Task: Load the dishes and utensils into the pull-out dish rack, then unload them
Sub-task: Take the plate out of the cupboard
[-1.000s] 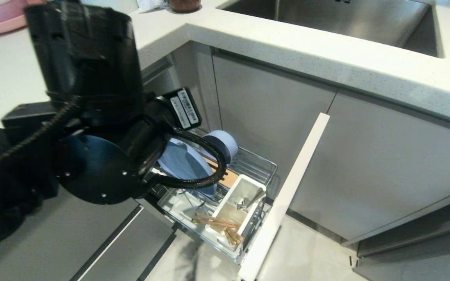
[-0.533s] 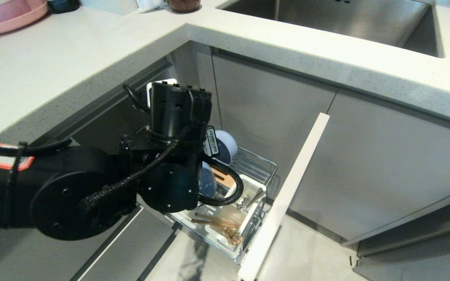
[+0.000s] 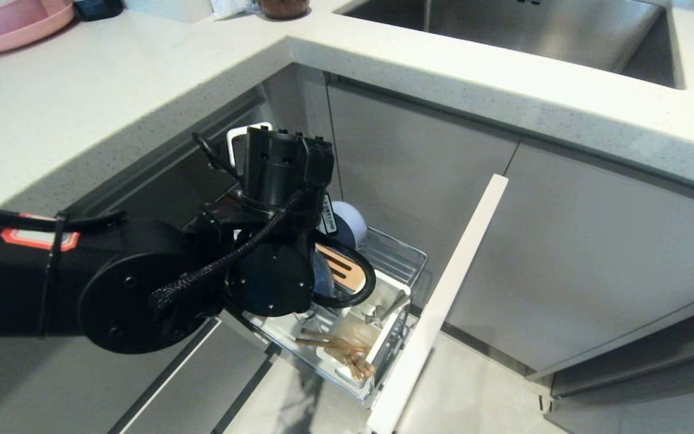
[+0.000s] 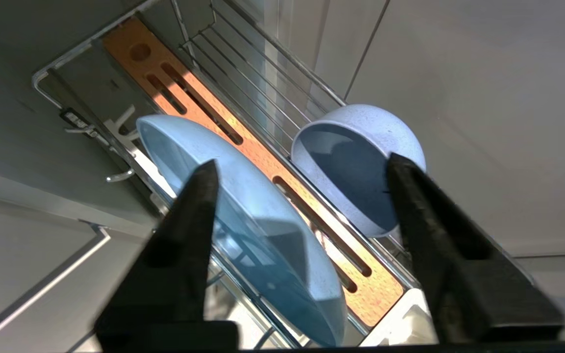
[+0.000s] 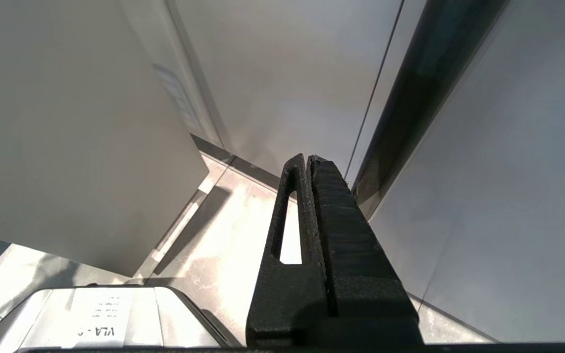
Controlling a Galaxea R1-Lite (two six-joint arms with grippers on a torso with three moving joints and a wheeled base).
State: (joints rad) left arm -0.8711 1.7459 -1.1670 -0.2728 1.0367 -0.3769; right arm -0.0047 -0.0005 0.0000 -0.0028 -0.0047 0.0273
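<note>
Dishes stand on edge in the pull-out dish rack below the counter: a wide pale blue plate and a round pale blue bowl, either side of a slotted wooden strip. The left gripper hangs just above them, jaws spread wide and holding nothing. Only the head view shows the wooden chopsticks and metal spoon in the white caddy; there the arm hides most of the plate. The right gripper, parked beside grey cabinet panels, is closed and empty.
</note>
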